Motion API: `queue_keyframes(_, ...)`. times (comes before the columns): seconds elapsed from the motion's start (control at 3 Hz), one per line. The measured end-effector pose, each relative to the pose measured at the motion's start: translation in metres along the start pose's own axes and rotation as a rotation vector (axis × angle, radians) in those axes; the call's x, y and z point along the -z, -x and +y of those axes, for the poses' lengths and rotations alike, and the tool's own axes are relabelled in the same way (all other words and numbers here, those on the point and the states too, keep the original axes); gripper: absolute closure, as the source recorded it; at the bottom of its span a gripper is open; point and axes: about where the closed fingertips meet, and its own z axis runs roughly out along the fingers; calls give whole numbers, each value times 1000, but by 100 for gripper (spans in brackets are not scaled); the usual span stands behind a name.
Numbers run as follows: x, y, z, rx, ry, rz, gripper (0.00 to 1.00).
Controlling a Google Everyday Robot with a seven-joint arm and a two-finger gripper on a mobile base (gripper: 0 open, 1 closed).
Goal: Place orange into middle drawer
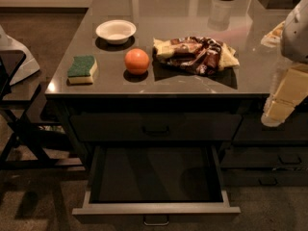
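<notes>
Orange [137, 60]: sits on countertop [168, 11], near front edge, between sponge [82, 69] and crumpled snack bag [195, 55]; white bowl [116, 31] behind it. Middle drawer [156, 209]: pulled open directly below, dark inside. Your gripper [276, 109]: at right edge, over counter's front edge, well apart from orange. It is wide open.

Glossy, smooth grey table [183, 13], mirroring pale shapes at its far edge. On the table: smooth, softly shiny orange [137, 61]; rough green-topped sponge [82, 69]; smooth white bowl [116, 31]; crinkled, shiny brown-and-cream wrapper [195, 55]. Under the table's front edge: matt dark middle drawer [154, 174] with paler matt rim [156, 209] and small metallic-looking handle [156, 220]. At the picture's right edge: pale, matt, plastic-looking gripper [275, 110].
</notes>
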Motion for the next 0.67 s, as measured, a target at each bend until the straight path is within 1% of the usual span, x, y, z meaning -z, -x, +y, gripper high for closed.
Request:
queue_keyframes(0.33,0,0,0,0,0,0,0)
queue_keyframes(0.67,-3,34,-23,53,2,-46,0)
